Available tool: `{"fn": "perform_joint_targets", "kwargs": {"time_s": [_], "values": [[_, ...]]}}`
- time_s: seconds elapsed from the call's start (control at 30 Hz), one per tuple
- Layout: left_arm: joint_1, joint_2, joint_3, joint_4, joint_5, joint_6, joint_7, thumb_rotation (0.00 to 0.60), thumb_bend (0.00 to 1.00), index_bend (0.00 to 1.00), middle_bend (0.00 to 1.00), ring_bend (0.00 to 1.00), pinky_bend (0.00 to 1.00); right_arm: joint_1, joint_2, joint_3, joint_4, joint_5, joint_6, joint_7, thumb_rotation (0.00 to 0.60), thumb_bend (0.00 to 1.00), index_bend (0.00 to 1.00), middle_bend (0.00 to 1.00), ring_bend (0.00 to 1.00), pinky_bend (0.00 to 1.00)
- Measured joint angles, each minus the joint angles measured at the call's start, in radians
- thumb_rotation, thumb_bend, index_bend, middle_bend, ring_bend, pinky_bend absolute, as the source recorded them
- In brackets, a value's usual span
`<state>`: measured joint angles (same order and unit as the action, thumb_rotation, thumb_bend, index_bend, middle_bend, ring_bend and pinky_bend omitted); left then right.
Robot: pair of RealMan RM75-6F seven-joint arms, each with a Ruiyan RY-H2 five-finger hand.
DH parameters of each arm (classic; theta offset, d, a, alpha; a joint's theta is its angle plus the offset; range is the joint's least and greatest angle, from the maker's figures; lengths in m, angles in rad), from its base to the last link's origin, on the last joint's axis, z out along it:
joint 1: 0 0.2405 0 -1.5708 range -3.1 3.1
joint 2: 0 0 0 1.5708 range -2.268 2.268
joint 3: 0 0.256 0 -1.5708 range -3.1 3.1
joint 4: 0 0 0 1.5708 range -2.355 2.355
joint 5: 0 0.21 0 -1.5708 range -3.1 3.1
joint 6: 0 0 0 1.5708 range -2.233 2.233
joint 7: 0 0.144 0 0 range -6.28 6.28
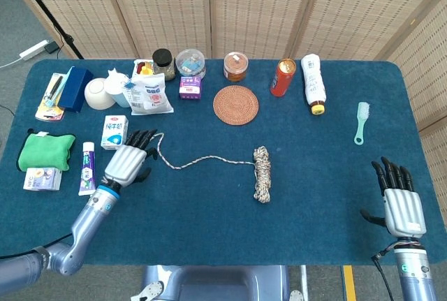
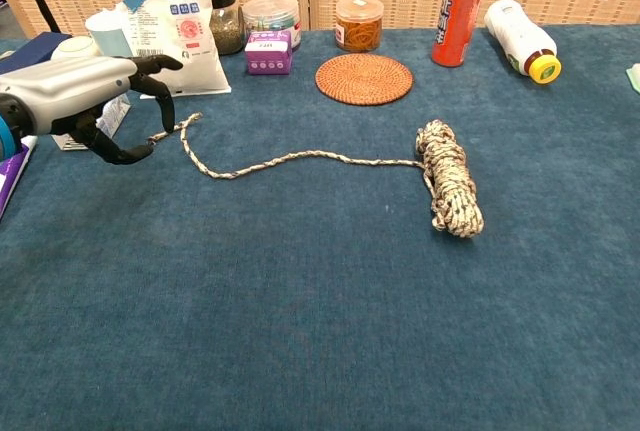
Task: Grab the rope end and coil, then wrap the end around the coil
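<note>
Blue cloth covers the table (image 1: 209, 231). In the head view, the rope (image 1: 209, 162) lies near the middle. Its coil (image 1: 262, 173) is a short fat bundle. From the top of the coil, a thin line of rope runs toward 9 o'clock and ends in the rope end (image 1: 148, 142). The left hand (image 1: 129, 160) sits just at 8 o'clock from that end. Its fingers are spread apart and it holds nothing. I cannot tell if a fingertip touches the rope. The right hand (image 1: 400, 200) is far off at 4 o'clock from the coil, flat with fingers apart, holding nothing. A round woven mat (image 1: 235, 105) lies at 12 o'clock from the coil. A small milk box (image 1: 114, 132) lies at 11 o'clock from the left hand.

In the chest view, the left hand (image 2: 95, 96) hangs over the cloth with dark fingers curved down and open. The rope end (image 2: 170, 132) lies just at 3 o'clock from the fingertips. The coil (image 2: 449, 177) is well apart, at 3 o'clock. A red can (image 2: 458, 2) stands at 12 o'clock from the coil. The right hand does not show here.
</note>
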<state>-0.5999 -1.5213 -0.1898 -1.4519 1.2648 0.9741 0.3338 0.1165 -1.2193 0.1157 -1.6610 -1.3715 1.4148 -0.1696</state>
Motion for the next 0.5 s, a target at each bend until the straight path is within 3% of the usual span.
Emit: {"fn": "perform_joint_targets", "kwargs": {"time_s": [0.5], "values": [[-0.076,-0.118,-0.008,0.092,-0.085,-0.024,0.073,0.600,0.39,0.48,0.00,0.00,0.00,0.004,0.011,0.001,0.004,0.016,-0.013,0.023,0.600,0.00,0.00,0.00,0.00,0.00]]}}
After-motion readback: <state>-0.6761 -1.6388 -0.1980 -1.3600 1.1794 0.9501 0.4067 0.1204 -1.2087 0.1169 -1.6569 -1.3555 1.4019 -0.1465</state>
